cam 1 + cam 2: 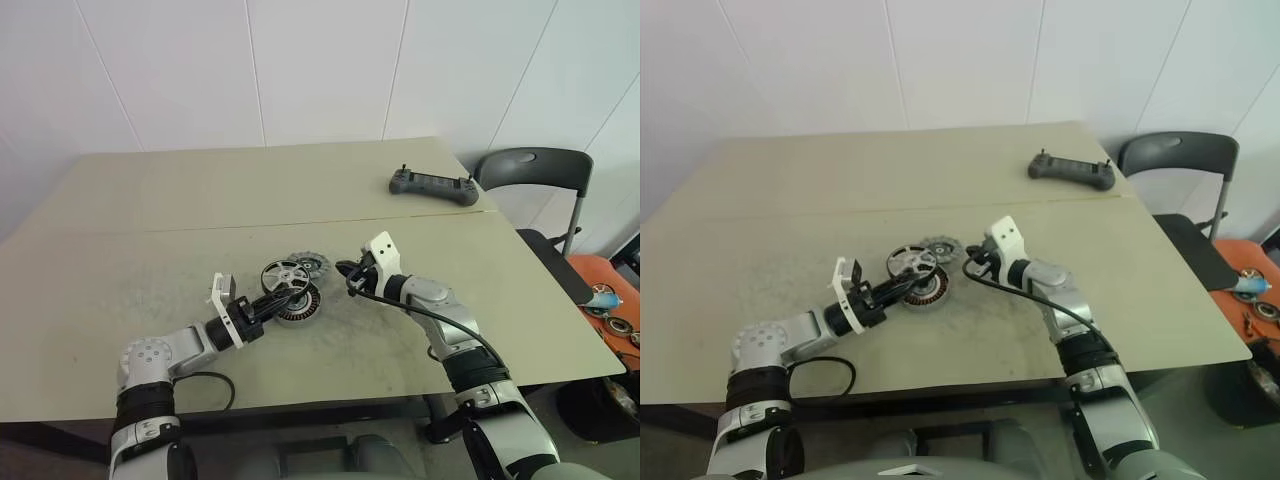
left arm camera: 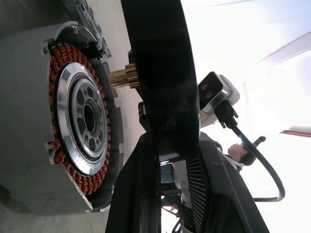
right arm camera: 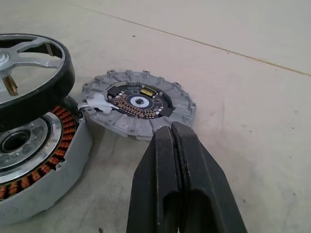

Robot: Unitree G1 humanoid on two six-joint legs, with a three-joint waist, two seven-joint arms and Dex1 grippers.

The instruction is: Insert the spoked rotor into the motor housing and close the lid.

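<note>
The spoked rotor [image 1: 284, 274], a silver wheel with a dark rim, hangs tilted just over the motor housing [image 1: 299, 306], whose copper windings [image 2: 57, 104] ring a pale centre. My left gripper [image 1: 280, 296] is shut on the rotor's rim [image 2: 160, 73]. A brass shaft [image 2: 121, 77] sticks out of the rotor toward the housing. The lid [image 3: 138, 104], a grey notched disc with a dark centre, lies flat on the table just behind the housing. My right gripper [image 3: 172, 141] is shut with nothing in it, hovering close to the lid's near edge.
A dark hand controller [image 1: 432, 186] lies at the back right of the olive table [image 1: 150, 250]. A grey chair [image 1: 535, 170] stands beyond the table's right corner, with orange clutter [image 1: 600, 290] on the floor by it.
</note>
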